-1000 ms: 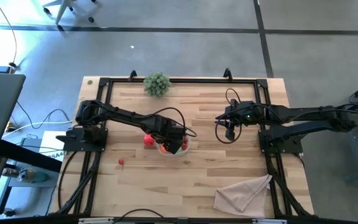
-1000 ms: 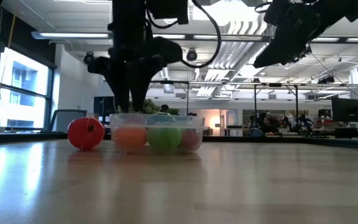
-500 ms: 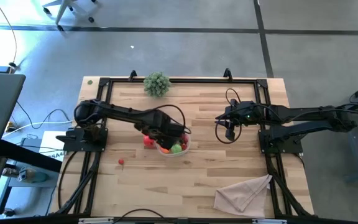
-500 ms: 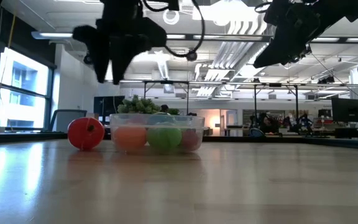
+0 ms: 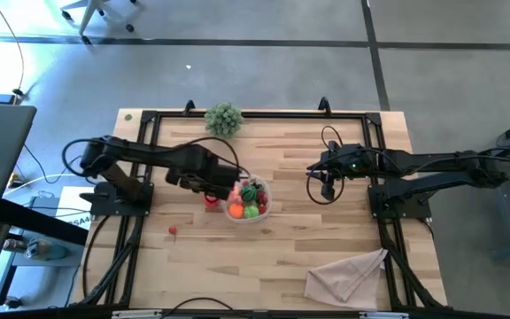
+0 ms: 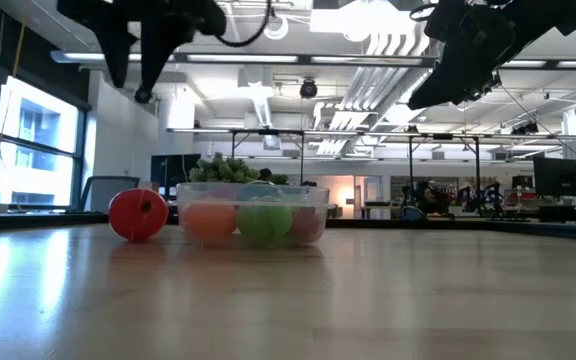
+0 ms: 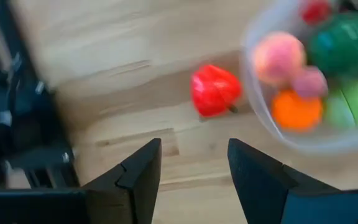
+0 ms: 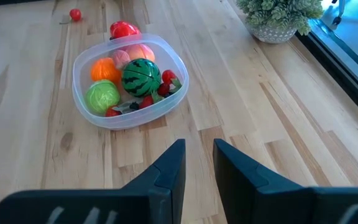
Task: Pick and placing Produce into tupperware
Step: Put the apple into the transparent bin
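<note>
Wooden slatted surface point(image 5: 290, 257): clear shallow plastic tupperware point(image 5: 265, 206) is seen mid-surface, filled with toy produce. Left hand point(image 7: 190, 163), open and empty, is held beside it, above the red pepper point(image 5: 211, 200), likely next. Right hand point(image 8: 196, 163), slightly parted, is parked right.

1. Tupperware point(image 7: 272, 134) is blurred and cut off at the left wrist view's edge
2. Small red piece point(image 5: 173, 231) is too tiny to identify
3. Plant point(image 8: 278, 15) is cropped in the right wrist view

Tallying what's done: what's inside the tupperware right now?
In the tupperware: watermelon, orange, green piece, pink pieces, small red bits. Anything beneath them is covered.
</note>
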Controlling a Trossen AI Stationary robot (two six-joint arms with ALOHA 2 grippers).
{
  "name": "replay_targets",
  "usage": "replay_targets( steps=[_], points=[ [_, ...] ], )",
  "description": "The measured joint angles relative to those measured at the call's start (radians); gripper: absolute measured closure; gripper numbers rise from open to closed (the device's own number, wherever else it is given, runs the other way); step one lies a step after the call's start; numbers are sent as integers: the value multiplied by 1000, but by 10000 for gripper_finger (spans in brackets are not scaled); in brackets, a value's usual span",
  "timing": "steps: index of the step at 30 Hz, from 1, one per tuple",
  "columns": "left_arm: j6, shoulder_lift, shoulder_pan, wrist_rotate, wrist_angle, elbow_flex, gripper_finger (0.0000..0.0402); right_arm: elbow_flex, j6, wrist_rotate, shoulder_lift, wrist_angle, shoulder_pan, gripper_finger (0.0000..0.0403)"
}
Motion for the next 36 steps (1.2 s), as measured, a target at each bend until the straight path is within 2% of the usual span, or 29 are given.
replay_targets(
  steps=[5,12,17,28,36],
  points=[
    [-381,-47,-1,-48,39,-109,222,0,0,0,0,-1,0,331],
    [-451,-52,-1,-49,231,-248,211,0,0,0,0,-1,0,331],
    [-641,-53,-1,-54,266,-295,189,0,0,0,0,-1,0,331],
    [-655,-53,0,-64,456,-408,119,0,0,0,0,-1,0,331],
    [-654,-53,0,-87,467,-424,81,0,0,0,0,-1,0,331]
  ],
)
